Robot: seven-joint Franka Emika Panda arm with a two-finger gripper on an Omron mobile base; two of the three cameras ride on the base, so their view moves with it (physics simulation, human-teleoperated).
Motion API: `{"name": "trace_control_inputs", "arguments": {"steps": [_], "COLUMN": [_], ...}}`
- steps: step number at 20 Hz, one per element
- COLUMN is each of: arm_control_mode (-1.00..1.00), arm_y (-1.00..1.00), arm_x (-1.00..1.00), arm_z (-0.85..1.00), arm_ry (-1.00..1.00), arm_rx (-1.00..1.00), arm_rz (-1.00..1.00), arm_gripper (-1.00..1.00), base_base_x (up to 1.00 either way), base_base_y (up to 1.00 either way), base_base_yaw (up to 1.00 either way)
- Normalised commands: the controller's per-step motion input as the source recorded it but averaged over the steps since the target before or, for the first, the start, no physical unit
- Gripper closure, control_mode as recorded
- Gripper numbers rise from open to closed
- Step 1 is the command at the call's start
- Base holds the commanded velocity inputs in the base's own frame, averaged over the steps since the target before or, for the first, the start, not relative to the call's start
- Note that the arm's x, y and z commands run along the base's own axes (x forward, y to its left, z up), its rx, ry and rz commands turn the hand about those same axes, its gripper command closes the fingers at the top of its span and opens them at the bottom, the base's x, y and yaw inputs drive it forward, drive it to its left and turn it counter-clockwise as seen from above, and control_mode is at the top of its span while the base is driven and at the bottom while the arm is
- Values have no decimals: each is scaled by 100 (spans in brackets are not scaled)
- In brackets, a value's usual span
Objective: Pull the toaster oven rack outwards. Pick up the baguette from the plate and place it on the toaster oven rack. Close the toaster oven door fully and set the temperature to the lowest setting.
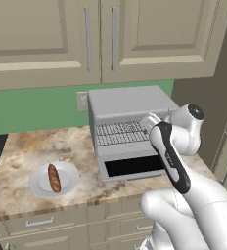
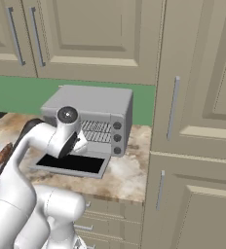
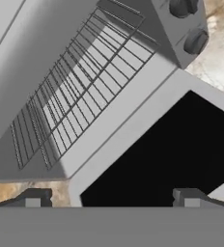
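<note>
On the speckled marble-look counter, at about 8 o'clock in the left base view, one round white plate with a shallow rim holds one small brown baguette, its crust slashed darker. Toward 3 o'clock stands one boxy light-grey metal toaster oven. Its door, a grey frame around black glass, lies folded down flat. Inside sits one silver wire rack of thin parallel bars. Three round dark knobs run down the right front. The gripper hangs above the door glass, fingers spread wide, holding nothing.
</note>
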Motion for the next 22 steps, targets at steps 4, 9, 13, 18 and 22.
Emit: {"name": "trace_control_inputs", "arguments": {"steps": [4,9,13,18,22], "arm_control_mode": [-100,-100,-100,-100,-100], "arm_y": [0,0,-7,-8,0], "arm_x": [8,16,39,45,41], "arm_z": [-31,-25,-1,0,0], "arm_ry": [-9,-7,0,0,0], "arm_rx": [0,1,4,3,1], "arm_rz": [17,22,31,30,21], "arm_gripper": [-100,-100,-100,-100,-100], "base_base_x": [0,0,0,0,0], "base_base_y": [0,0,0,0,0], "base_base_yaw": [0,0,0,0,0]}}
